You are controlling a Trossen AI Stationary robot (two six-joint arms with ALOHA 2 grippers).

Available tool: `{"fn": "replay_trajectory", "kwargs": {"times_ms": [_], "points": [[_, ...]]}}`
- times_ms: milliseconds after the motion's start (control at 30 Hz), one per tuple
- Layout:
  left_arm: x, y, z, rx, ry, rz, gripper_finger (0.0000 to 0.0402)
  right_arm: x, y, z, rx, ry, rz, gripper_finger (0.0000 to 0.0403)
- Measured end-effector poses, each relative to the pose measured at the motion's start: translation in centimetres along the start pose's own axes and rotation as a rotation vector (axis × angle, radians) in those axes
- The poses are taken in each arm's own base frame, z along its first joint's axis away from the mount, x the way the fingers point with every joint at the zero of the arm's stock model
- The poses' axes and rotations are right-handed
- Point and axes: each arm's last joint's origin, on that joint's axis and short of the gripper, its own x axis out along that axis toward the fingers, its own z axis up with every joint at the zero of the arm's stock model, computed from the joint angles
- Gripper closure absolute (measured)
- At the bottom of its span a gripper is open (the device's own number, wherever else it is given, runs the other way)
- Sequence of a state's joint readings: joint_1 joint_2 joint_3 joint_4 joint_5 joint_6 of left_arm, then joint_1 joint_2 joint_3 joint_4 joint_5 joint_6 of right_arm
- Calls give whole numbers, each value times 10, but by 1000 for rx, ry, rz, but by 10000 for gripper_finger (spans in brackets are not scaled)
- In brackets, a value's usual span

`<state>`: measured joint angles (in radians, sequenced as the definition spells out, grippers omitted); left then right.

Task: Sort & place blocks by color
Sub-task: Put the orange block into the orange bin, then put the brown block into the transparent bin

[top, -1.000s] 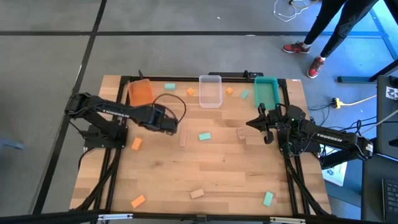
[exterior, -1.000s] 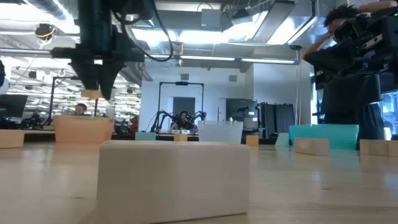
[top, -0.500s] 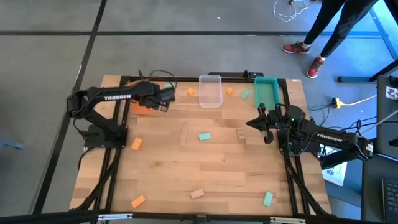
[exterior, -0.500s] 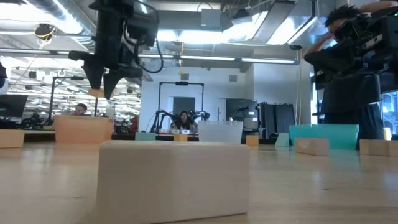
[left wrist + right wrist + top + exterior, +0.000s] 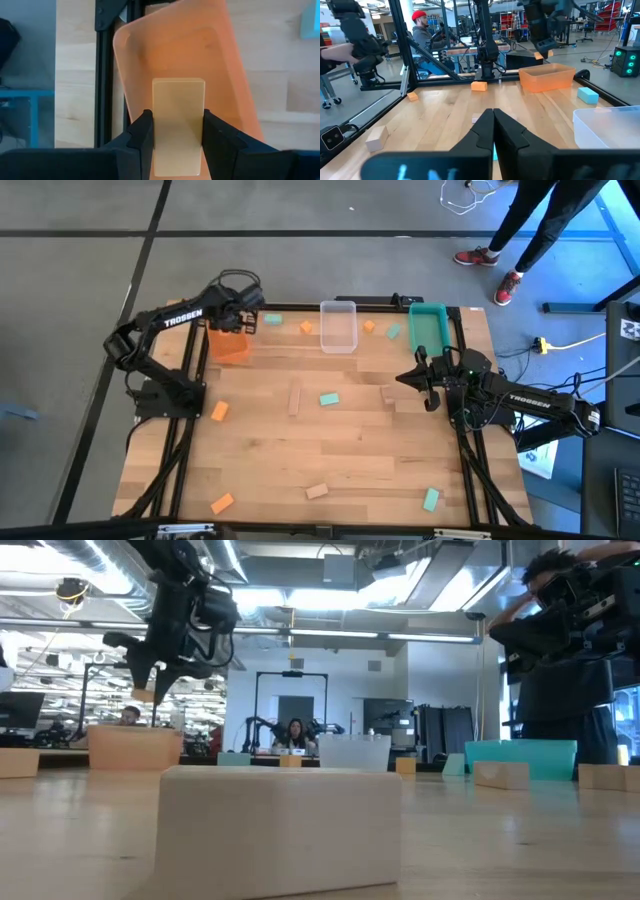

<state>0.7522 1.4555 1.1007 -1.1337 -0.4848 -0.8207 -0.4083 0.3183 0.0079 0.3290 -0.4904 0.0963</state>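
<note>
Left gripper [image 5: 177,145] pinches an orange block [image 5: 178,125] above the orange bin [image 5: 228,333] at the table's [image 5: 340,460] far-left corner. Right gripper [image 5: 412,377], fingers pressed together, waits near the right edge; the table's centre stays largely open.

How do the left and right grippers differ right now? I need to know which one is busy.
The left gripper is clamped on an orange block; the right gripper is shut on nothing. The left gripper hangs above the orange bin at the table's far left; the right gripper waits over the table's right side, near the teal bin. Both have dark two-finger jaws.
</note>
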Motion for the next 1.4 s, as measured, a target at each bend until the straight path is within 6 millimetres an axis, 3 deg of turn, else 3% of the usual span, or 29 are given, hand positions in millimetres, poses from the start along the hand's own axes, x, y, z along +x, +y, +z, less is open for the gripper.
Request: {"fn": "replay_trajectory", "kwargs": {"times_ms": [167,433,633,1000,1100,1400], "points": [[15,-1,9,-12,36,-45,278,0,0,0,0,0,0,395],[49,-5,6,1,67,-104,269,0,0,0,0,0,0,395],[52,-2,5,71,45,-54,232,0,0,0,0,0,0,395],[52,-3,4,100,88,-112,233,0,0,0,-1,-1,0,395],[43,-4,3,130,82,-161,232,0,0,0,0,-1,0,395],[-20,-8,-22,277,-119,-321,232,0,0,0,61,3,0,395]]}}
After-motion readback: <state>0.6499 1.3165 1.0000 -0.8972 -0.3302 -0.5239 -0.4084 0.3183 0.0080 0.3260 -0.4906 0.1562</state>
